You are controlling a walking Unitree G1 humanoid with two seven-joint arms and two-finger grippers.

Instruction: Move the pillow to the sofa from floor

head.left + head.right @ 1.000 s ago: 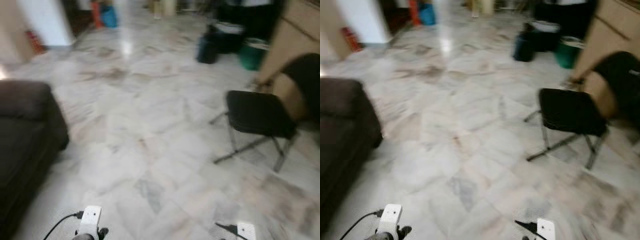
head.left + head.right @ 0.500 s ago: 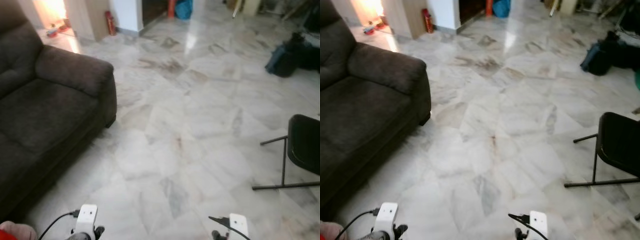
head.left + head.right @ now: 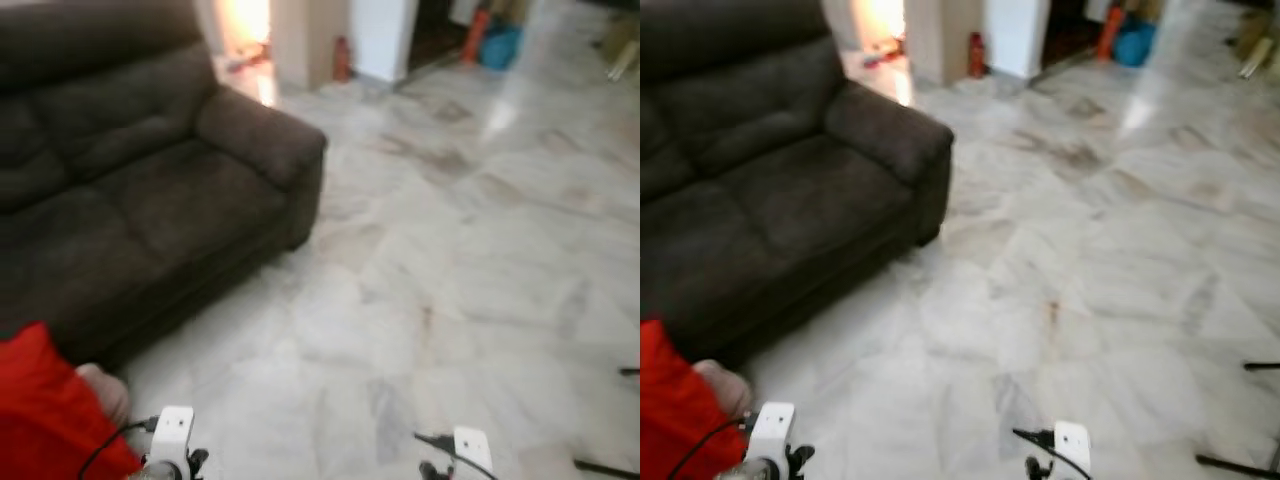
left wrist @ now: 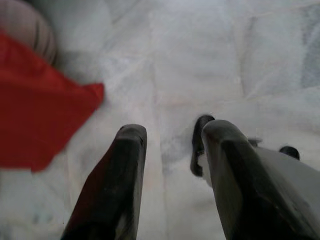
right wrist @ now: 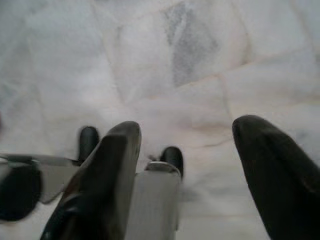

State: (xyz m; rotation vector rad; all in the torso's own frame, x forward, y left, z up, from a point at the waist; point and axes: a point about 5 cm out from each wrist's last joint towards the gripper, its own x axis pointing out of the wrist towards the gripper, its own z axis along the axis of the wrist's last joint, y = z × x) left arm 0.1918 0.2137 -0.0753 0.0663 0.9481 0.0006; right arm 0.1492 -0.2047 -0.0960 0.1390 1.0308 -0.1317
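The sofa (image 3: 150, 190) wears dark brown matt cloth, soft and slightly napped. The floor (image 3: 470, 250) is polished, glossy marble in veined grey-white tiles. The red pillow (image 3: 45, 420) looks like smooth cloth.

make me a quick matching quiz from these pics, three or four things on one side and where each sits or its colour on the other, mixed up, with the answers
Things:
1. sofa
2. pillow
3. fire extinguisher
4. left hand

Places or colours:
A. red, on the floor at the robot's near left
B. fingers apart, over bare marble floor
C. dark brown, to the robot's left, with nothing on its seat
D. small and red, standing at the foot of the far wall

Pairs: 1-C, 2-A, 3-D, 4-B
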